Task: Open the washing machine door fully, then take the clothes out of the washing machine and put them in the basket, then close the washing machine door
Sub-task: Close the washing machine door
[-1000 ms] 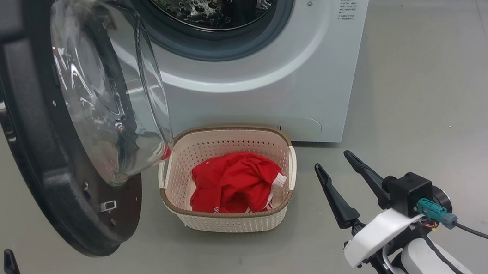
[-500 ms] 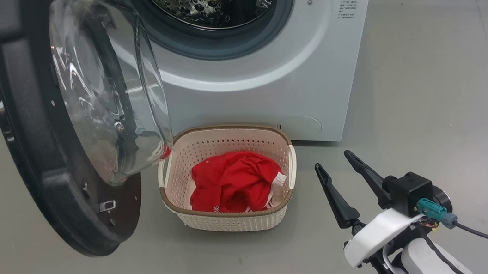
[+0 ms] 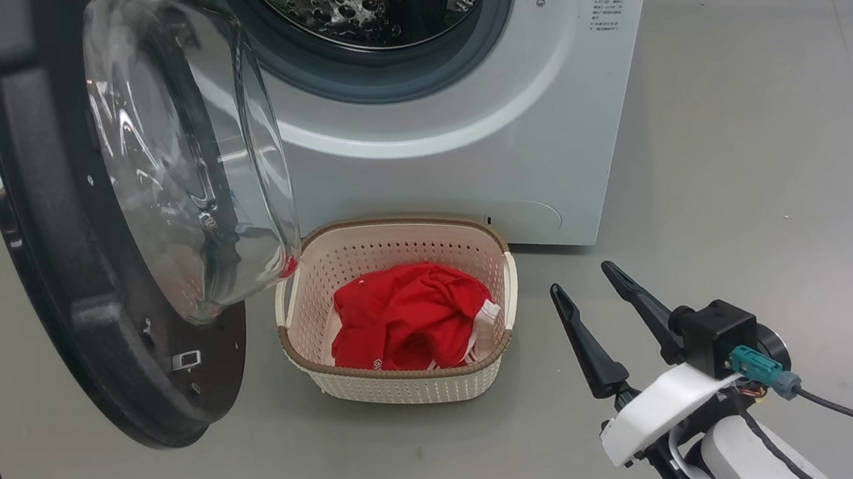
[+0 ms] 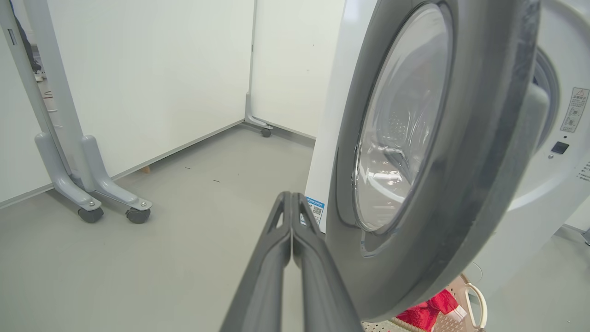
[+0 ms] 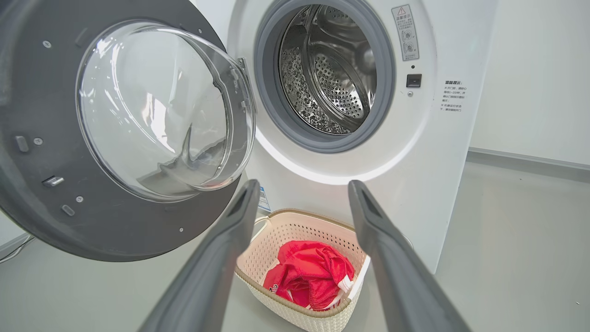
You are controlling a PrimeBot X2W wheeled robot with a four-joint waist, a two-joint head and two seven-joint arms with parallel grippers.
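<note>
Holding the left gripper (image 4: 291, 207) pressed shut on nothing, low at the left, fingers pointing along the outer face of the large round glossy black-rimmed washing machine door (image 3: 65, 276), lying just to their right. Seeing that door standing wide, edge toward the robot, hinged on the left of the big white front-loading washing machine (image 3: 464, 145). Judging the left arm nearer for pushing it rightward shut. Finding the soft red white-trimmed clothes (image 3: 405, 327) bunched in the small cream perforated plastic basket (image 3: 405, 393), sitting on the grey floor (image 3: 714, 196) just before the machine's front bottom edge. Holding the right gripper (image 3: 582, 279) spread and empty at the right. Getting the door's outer face from the left wrist view; getting the bare steel drum (image 5: 332, 74) from the right wrist view.
</note>
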